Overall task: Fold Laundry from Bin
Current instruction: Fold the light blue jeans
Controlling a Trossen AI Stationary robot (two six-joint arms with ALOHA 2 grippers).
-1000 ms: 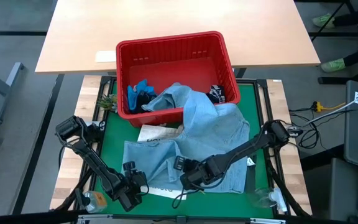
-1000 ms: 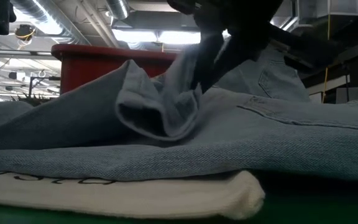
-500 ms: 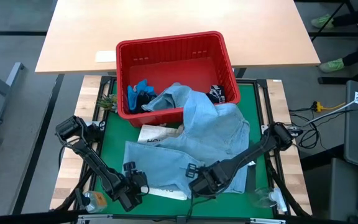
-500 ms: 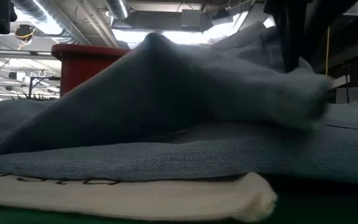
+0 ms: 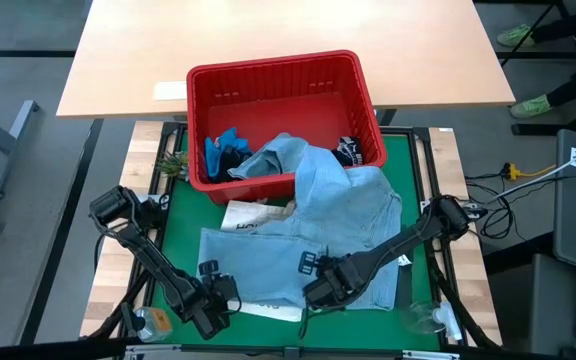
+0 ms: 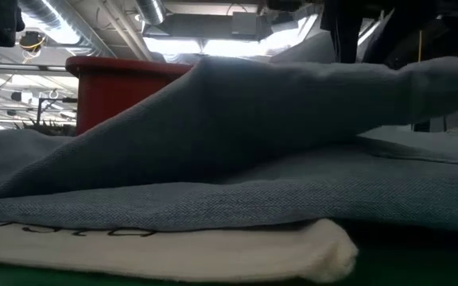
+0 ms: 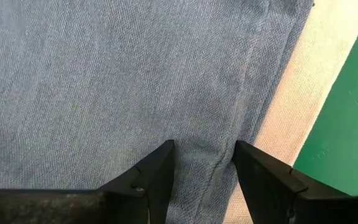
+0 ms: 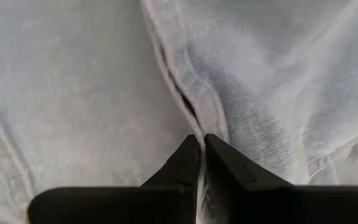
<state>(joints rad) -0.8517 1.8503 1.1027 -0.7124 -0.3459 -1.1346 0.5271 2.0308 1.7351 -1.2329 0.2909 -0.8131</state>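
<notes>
Two end effectors: right end effector point(image 5: 320, 283) pinches the denim jeans point(image 5: 308, 225), partly hiding the tote bag point(image 5: 251, 213); left end effector point(image 5: 211, 300) gapes, empty, near-left.

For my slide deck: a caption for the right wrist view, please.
Right tool pinched shut on a fold of the light blue denim jeans.
</notes>
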